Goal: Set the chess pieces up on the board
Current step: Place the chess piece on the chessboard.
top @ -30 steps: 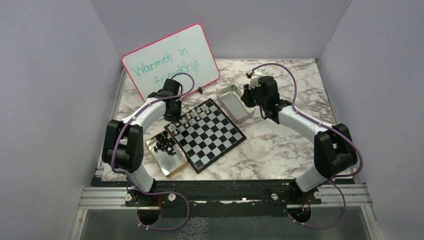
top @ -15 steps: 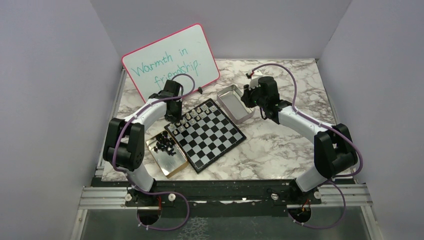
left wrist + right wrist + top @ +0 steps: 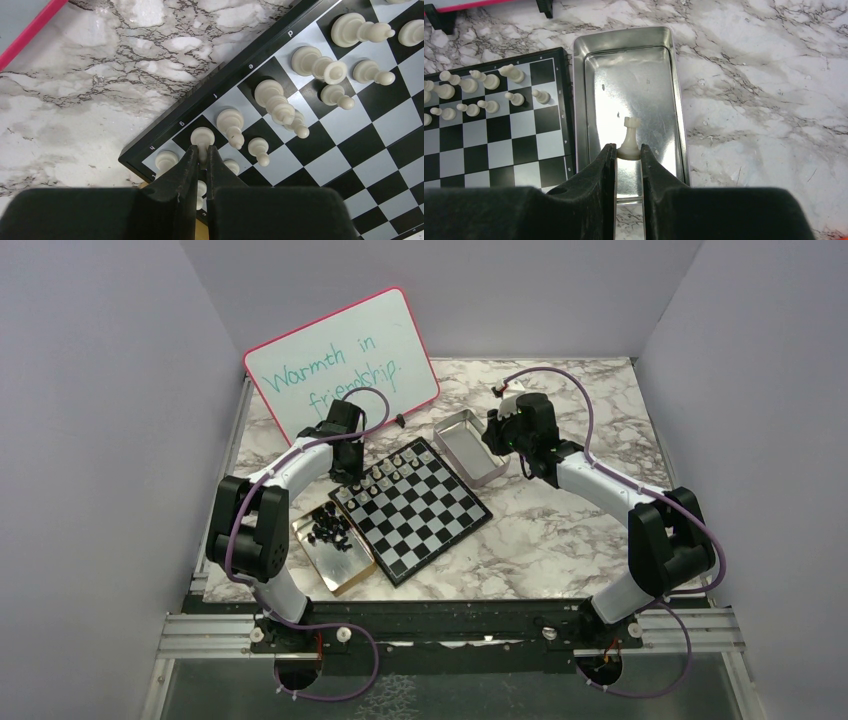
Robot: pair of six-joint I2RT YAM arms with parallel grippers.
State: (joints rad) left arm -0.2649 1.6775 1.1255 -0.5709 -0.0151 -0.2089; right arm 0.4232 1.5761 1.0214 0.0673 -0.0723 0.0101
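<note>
Chess pieces [image 3: 385, 472]: cream ones lined up in 2 rows along far-left edge of board [image 3: 430, 515], upright. Black ones [image 3: 330, 530] heaped in gold tray [image 3: 345, 565] touching board's near-left edge. Board flat on marble table [image 3: 560, 530], turned diagonally.

Left gripper [image 3: 201, 156]: over board's left corner, fingers pressed nearly together, pinching 1 cream piece [image 3: 202, 137] on edge-row square marked g. Neighbouring squares also filled with cream pieces, just beside it.

Right gripper [image 3: 628, 152]: off board, over silver tin [image 3: 676, 100] lying just beside board's far-right edge. Fingers clamped on base of cream rook [image 3: 629, 135], rook held in air above tin. Lifted clear of tin floor.

Pink-rimmed whiteboard [image 3: 340, 360] propped behind board, green handwriting on it.
</note>
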